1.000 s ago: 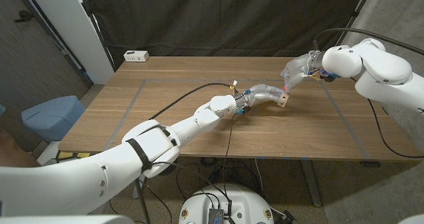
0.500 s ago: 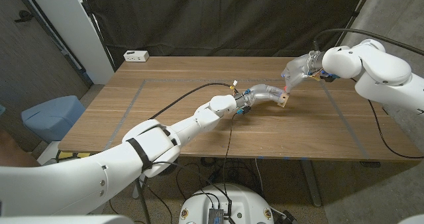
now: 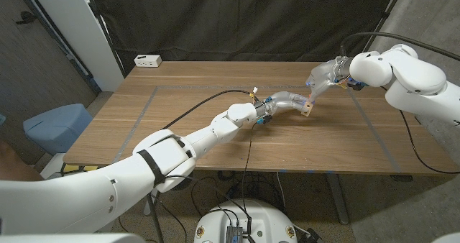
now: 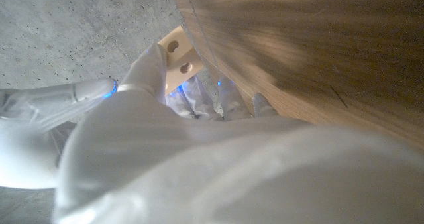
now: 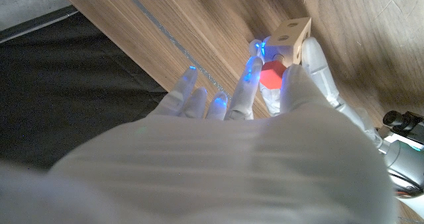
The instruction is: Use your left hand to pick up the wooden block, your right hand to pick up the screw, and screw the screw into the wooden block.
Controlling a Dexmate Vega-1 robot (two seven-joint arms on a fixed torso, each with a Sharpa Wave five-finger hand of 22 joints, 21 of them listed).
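Nothing had shifted noticeably since the earlier frames; both hands kept their positions. Right of the head view's centre, the left hand (image 3: 286, 101) gripped the wooden block (image 3: 307, 110) just above the wooden table (image 3: 187, 117). Just beyond, toward the upper right, the right hand (image 3: 321, 76) pinched the red-headed screw (image 5: 269, 75) against the block's top.

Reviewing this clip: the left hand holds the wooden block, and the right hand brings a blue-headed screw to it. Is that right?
Not quite. The screw's head is red, not blue, as the right wrist view shows; the blue there is only the glow at the fingertips. The rest holds: the left hand holds the wooden block, and the right hand brings the screw to it.
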